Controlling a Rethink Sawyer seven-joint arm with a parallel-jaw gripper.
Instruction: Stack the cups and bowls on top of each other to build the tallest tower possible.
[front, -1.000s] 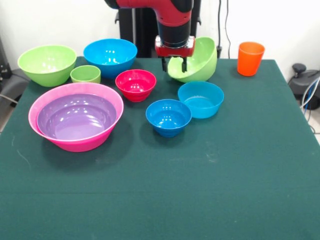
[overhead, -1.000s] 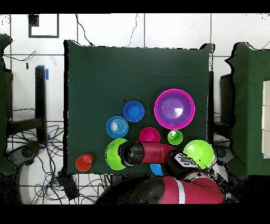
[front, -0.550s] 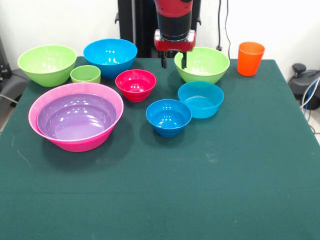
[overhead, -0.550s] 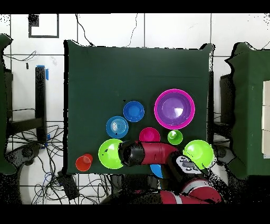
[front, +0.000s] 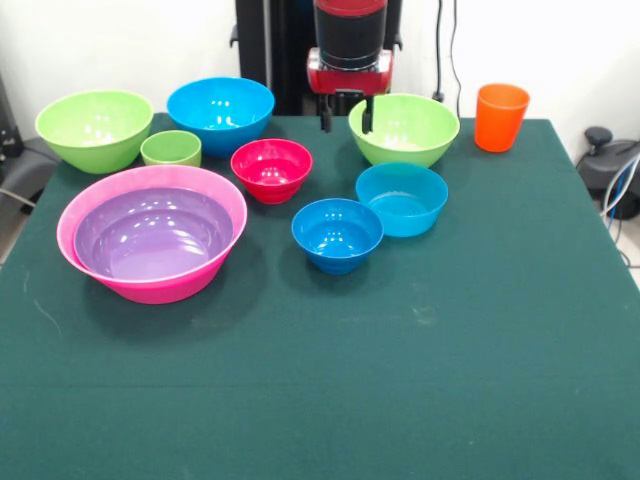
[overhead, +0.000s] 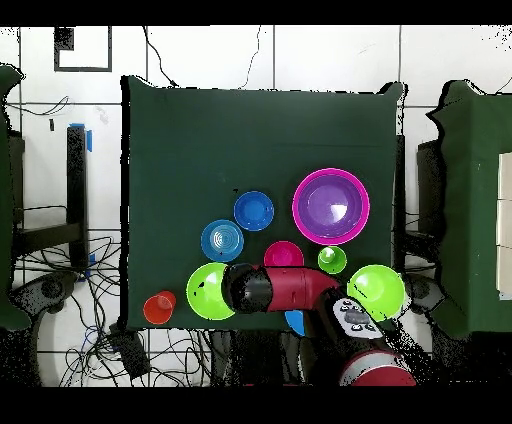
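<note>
From the front, the gripper (front: 346, 116) hangs empty with its fingers spread above the table's (front: 400, 350) far edge, just beside a lime-green bowl (front: 404, 128) sitting upright. The purple bowl (front: 150, 232) is nested inside the pink bowl (front: 200, 280); the red bowl (front: 271, 169), small blue bowl (front: 337, 234), teal bowl (front: 401, 198), large blue bowl (front: 220, 113), second lime-green bowl (front: 94, 128), green cup (front: 171, 148) and orange cup (front: 500, 116) stand separately. From overhead, the arm (overhead: 285, 290) covers part of a lime-green bowl (overhead: 206, 291) near the orange cup (overhead: 158, 306).
</note>
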